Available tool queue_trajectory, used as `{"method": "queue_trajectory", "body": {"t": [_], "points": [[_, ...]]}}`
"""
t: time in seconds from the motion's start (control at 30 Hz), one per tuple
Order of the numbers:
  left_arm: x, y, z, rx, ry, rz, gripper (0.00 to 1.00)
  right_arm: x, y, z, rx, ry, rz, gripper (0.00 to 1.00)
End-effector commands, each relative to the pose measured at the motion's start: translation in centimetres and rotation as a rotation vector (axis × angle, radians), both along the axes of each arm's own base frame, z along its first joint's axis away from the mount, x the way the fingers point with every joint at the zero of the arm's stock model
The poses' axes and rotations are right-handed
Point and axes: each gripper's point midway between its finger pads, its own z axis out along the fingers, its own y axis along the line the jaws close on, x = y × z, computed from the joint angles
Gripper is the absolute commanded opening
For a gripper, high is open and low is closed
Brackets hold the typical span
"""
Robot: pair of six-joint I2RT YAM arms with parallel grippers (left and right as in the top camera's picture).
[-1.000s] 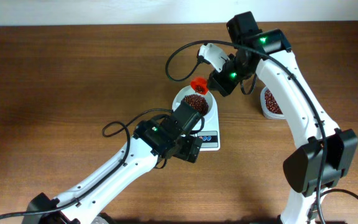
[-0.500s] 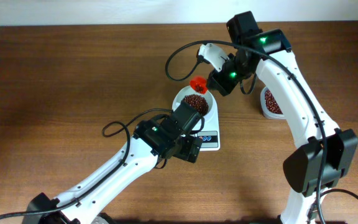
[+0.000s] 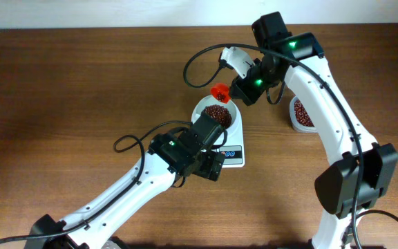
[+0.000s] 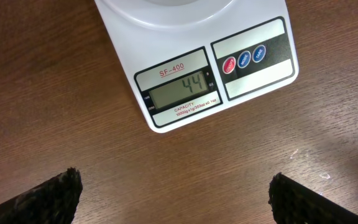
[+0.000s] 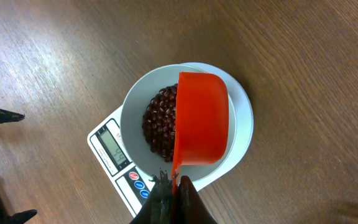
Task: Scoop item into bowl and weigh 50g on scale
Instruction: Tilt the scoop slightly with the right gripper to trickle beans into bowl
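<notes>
The white bowl [image 3: 217, 111] [image 5: 135, 112] sits on the white scale [image 3: 232, 153] [image 4: 185, 93] and holds dark red-brown beans [image 3: 217, 113] [image 5: 159, 124]. The scale display reads 44 in the left wrist view. My right gripper [image 3: 235, 88] [image 5: 174, 190] is shut on the handle of an orange scoop [image 3: 220, 92] [image 5: 201, 118], held above the bowl's far side. My left gripper [image 3: 216, 164] [image 4: 176, 193] is open and empty, hovering over the table just in front of the scale.
A clear plastic container [image 3: 300, 114] with more beans stands to the right of the scale, partly hidden by my right arm. A black cable loops behind the bowl [image 3: 195, 69]. The rest is bare wooden table [image 3: 61, 90].
The orange scoop has stayed still at the bowl's far rim. The left arm has not moved.
</notes>
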Motion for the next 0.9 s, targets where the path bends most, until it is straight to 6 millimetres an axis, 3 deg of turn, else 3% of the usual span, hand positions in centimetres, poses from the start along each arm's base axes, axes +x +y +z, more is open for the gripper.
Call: {"method": "queue_trajectory", "body": {"t": [0.0, 0.53, 0.77, 0.87], "points": [[-0.1, 0.3, -0.4, 0.023, -0.003, -0.011, 0.99, 0.3, -0.1, 0.9, 0.007, -0.022, -0.01, 0.04], [-0.1, 0.3, -0.4, 0.023, -0.003, -0.011, 0.99, 0.7, -0.3, 0.8, -0.012, -0.04, -0.018, 0.04], [-0.1, 0.3, -0.4, 0.023, -0.003, -0.011, 0.99, -0.3, 0.2, 0.7, -0.007, -0.028, 0.043, 0.04], [-0.1, 0.3, -0.4, 0.023, -0.003, -0.011, 0.99, 0.6, -0.3, 0.6, -0.036, -0.03, -0.048, 0.04]]}}
